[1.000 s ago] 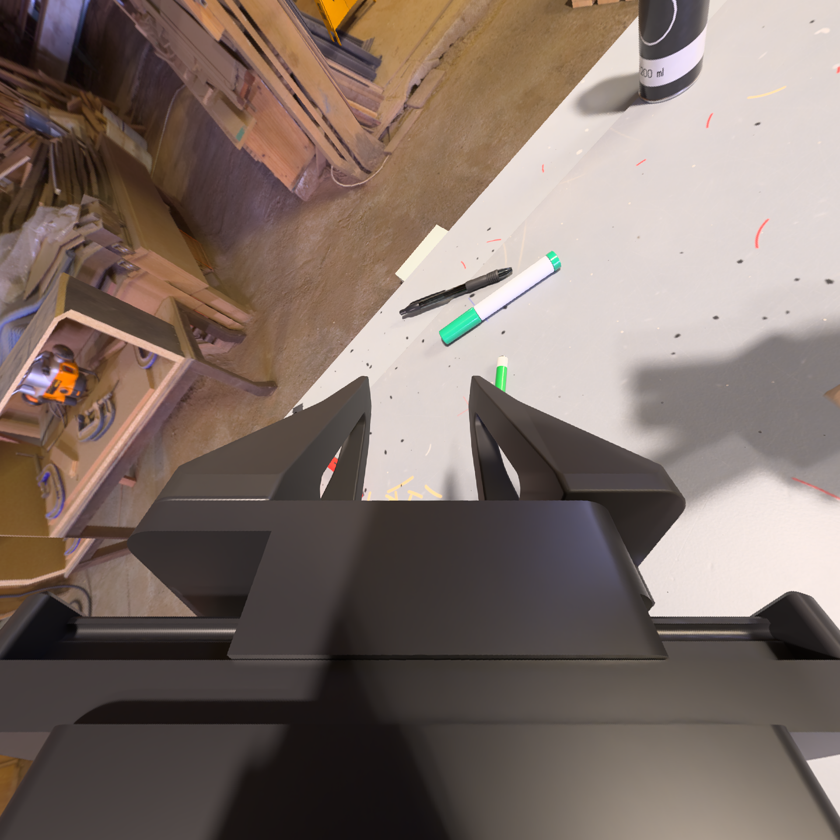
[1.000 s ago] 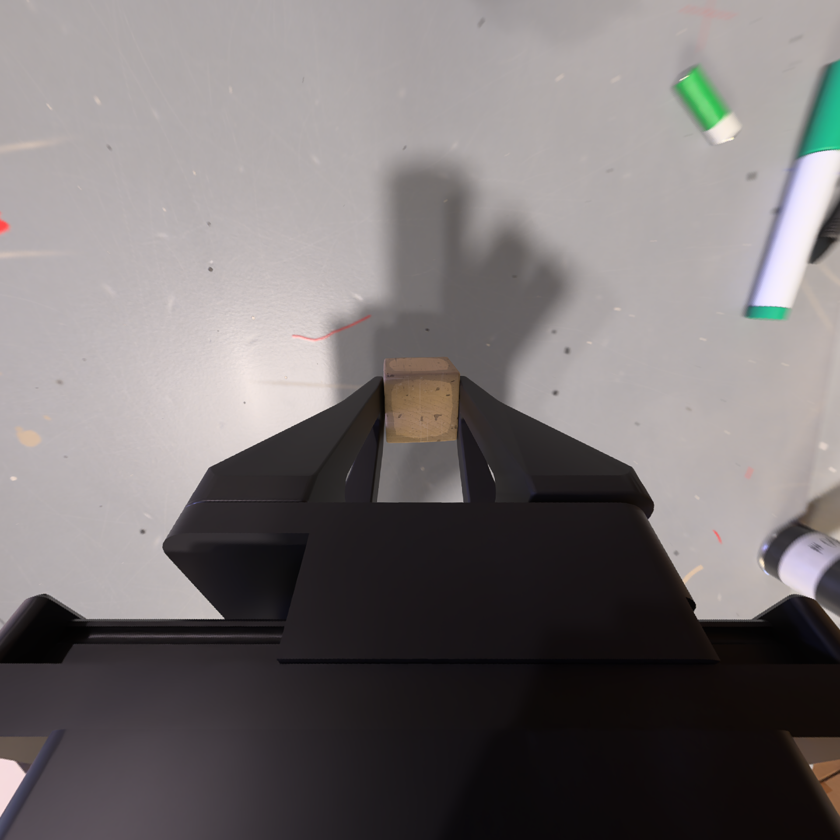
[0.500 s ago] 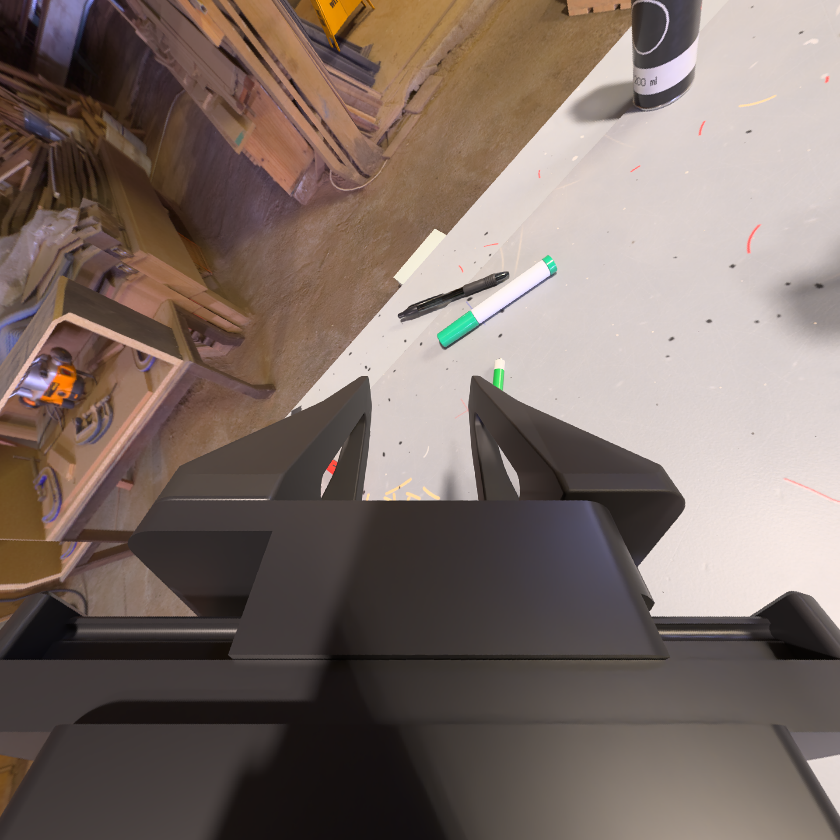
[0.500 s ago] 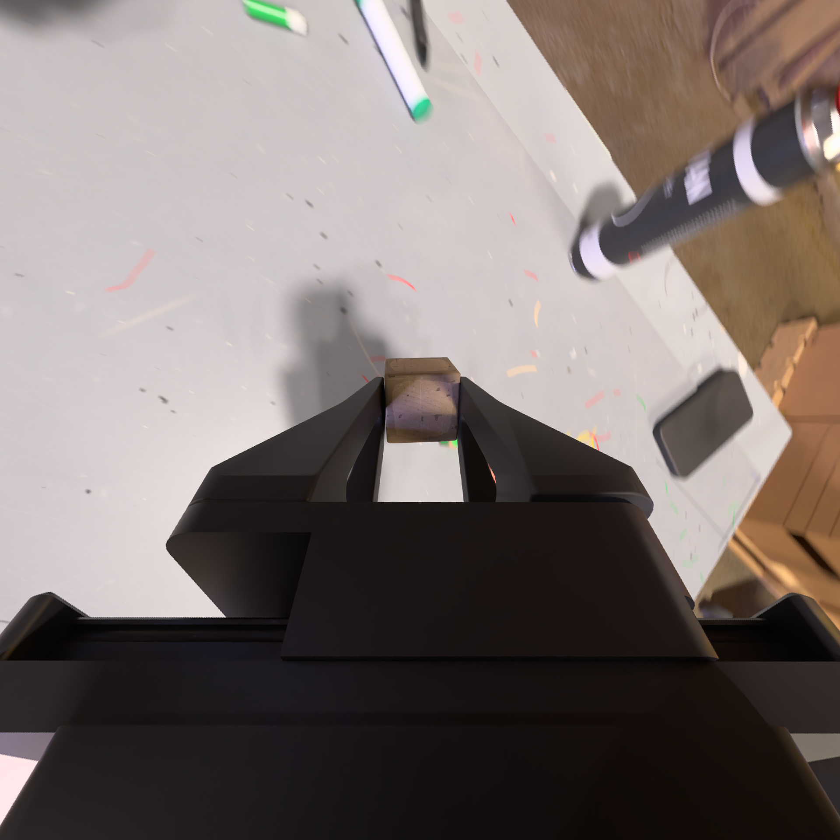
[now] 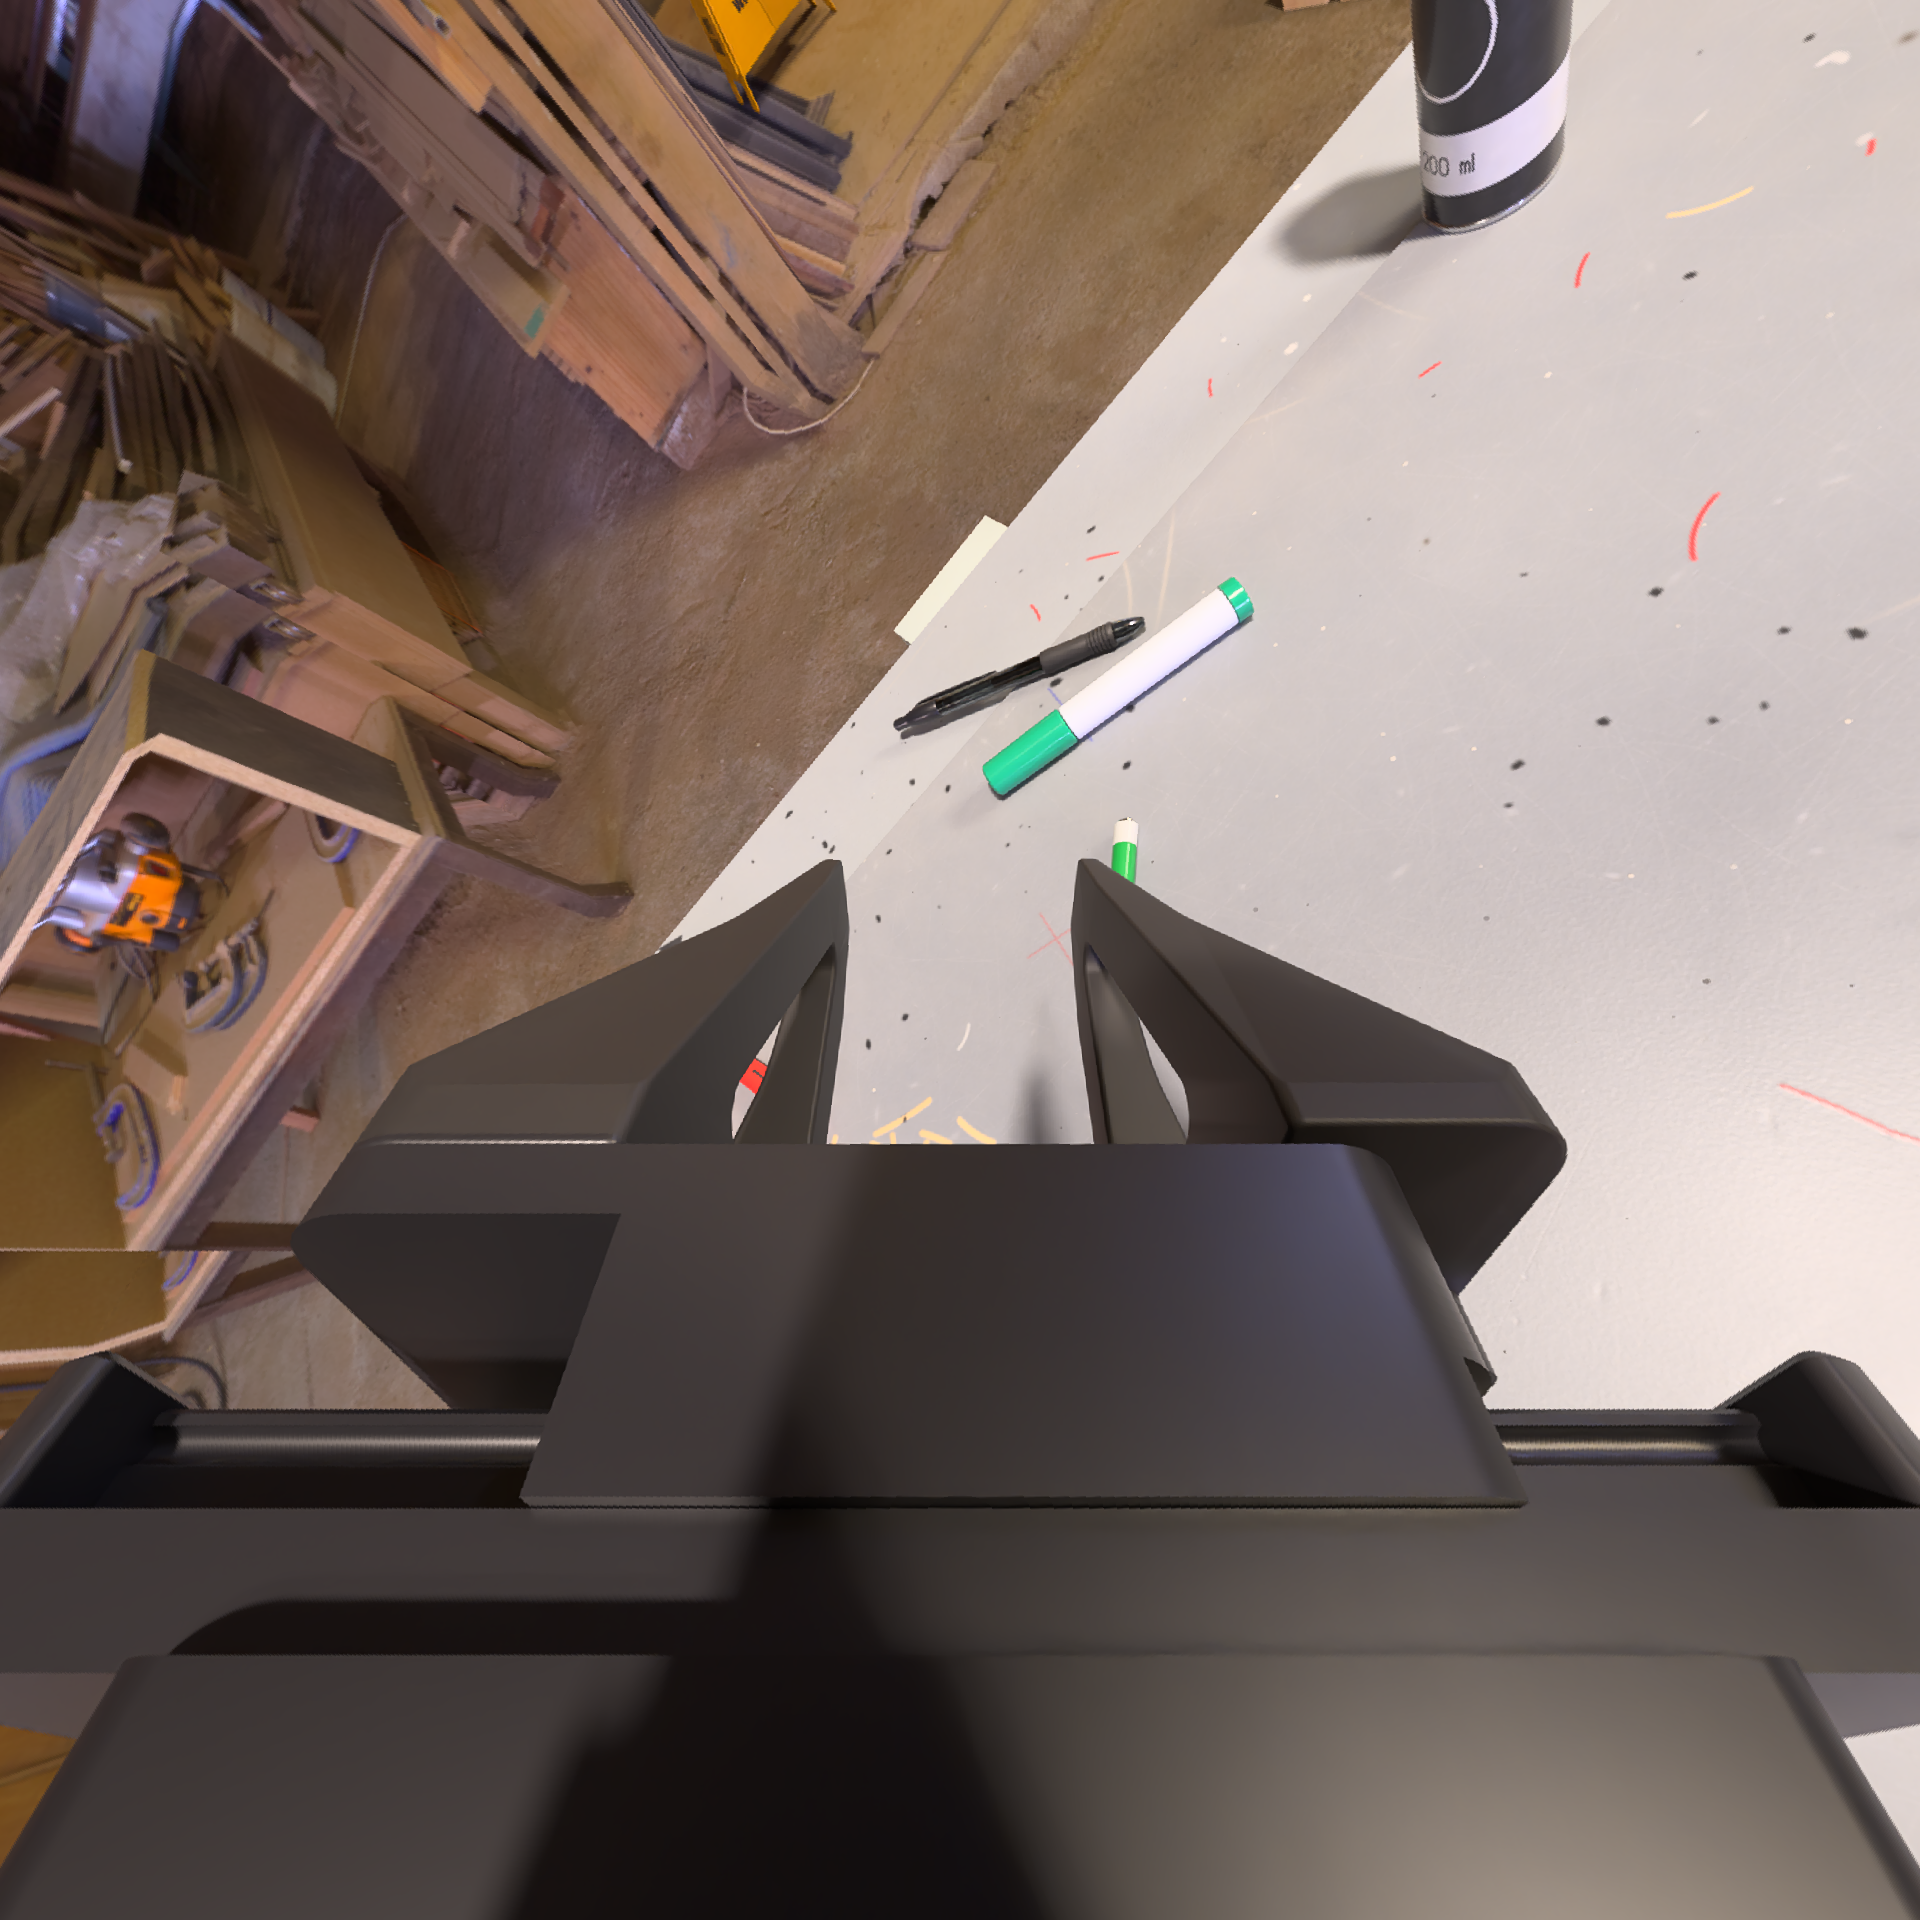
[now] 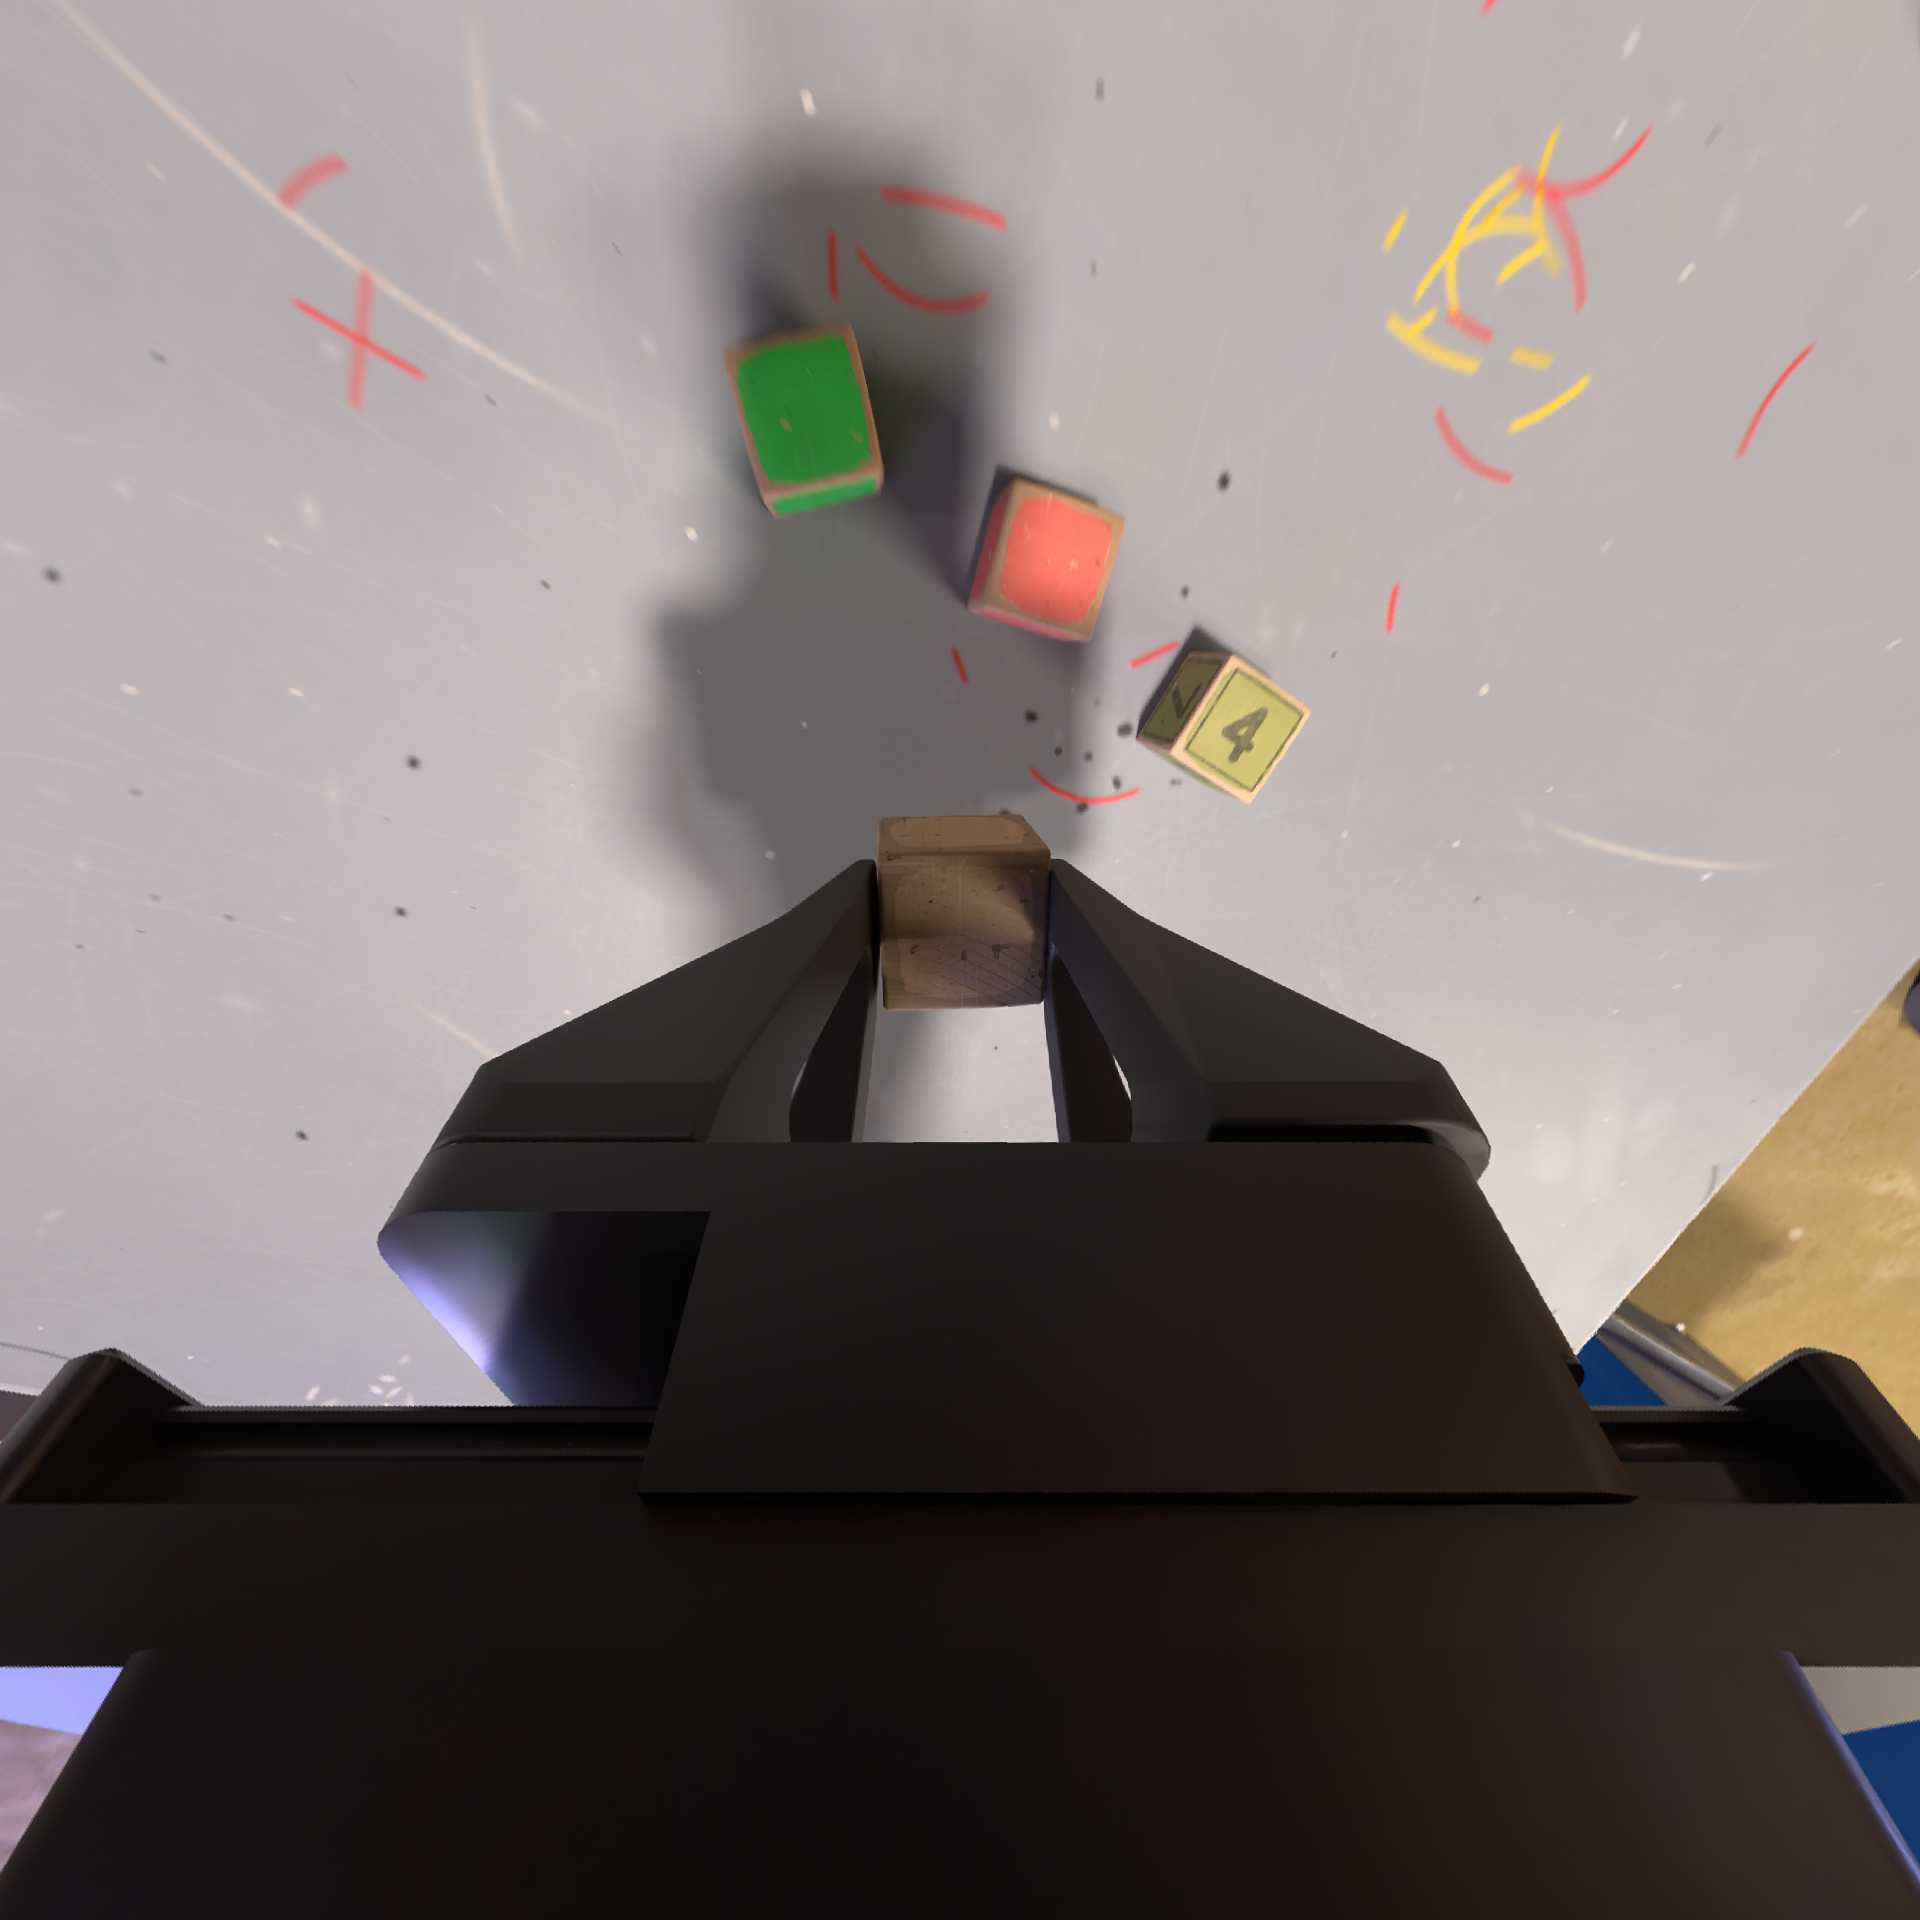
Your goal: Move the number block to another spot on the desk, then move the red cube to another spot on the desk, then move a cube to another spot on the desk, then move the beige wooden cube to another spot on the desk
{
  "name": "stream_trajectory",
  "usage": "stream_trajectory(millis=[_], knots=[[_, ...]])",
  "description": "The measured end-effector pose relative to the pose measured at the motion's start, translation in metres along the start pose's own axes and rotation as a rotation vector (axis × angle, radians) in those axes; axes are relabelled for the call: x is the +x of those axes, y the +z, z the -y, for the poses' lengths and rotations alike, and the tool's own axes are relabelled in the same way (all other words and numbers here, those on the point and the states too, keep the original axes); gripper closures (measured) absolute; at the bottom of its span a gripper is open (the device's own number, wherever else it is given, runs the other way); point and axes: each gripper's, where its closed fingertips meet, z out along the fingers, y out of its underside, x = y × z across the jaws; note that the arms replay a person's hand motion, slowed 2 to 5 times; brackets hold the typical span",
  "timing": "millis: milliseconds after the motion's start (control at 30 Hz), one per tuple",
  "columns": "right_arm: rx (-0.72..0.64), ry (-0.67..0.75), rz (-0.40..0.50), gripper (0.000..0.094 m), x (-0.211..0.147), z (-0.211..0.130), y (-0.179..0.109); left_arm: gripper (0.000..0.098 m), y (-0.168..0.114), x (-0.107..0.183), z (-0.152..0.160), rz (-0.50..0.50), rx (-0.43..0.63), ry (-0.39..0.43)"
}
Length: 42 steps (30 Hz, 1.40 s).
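Observation:
In the right wrist view my right gripper (image 6: 962, 894) is shut on the beige wooden cube (image 6: 962, 914) and holds it above the grey desk (image 6: 312, 831). Beyond it on the desk lie the yellow number block (image 6: 1226, 727), the red cube (image 6: 1049, 561) and a green cube (image 6: 805, 421), in a slanted row. In the left wrist view my left gripper (image 5: 958, 883) is open and empty over the desk (image 5: 1558, 831) near its left edge. No cubes show in that view.
In the left wrist view a black pen (image 5: 1018, 675), a green-and-white marker (image 5: 1117, 686), a small green cap (image 5: 1124, 852) and a black can (image 5: 1491, 104) lie on the desk. The desk edge runs diagonally, with floor and stacked timber (image 5: 520, 208) beyond. The right wrist view shows the desk's edge at lower right.
My right gripper has swung with the beige cube away from the markers and can; the three other cubes now lie ahead of it. The left gripper's view shifted only slightly.

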Motion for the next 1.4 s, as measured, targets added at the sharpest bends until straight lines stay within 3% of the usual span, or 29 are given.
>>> stream_trajectory(millis=[300,800,1167,1267,1400], knots=[[-0.172,0.032,0.020,0.0677,0.009,-0.031,0.034,0.0611,0.001,0.002,-0.002,-0.001,-0.007,0.005],[-0.248,0.039,0.030,0.0677,0.015,-0.046,0.056,0.0612,0.002,0.003,-0.004,-0.004,-0.015,0.004],[-0.224,0.075,0.024,0.0673,0.019,-0.042,0.056,0.0612,0.003,0.005,-0.004,-0.006,-0.016,0.009],[-0.201,0.083,-0.001,0.0555,0.022,-0.038,0.048,0.0614,0.003,0.005,-0.004,-0.006,-0.018,0.009],[-0.167,0.072,-0.071,0.0534,0.026,-0.031,0.029,0.0615,0.003,0.005,-0.004,-0.006,-0.021,0.008]])
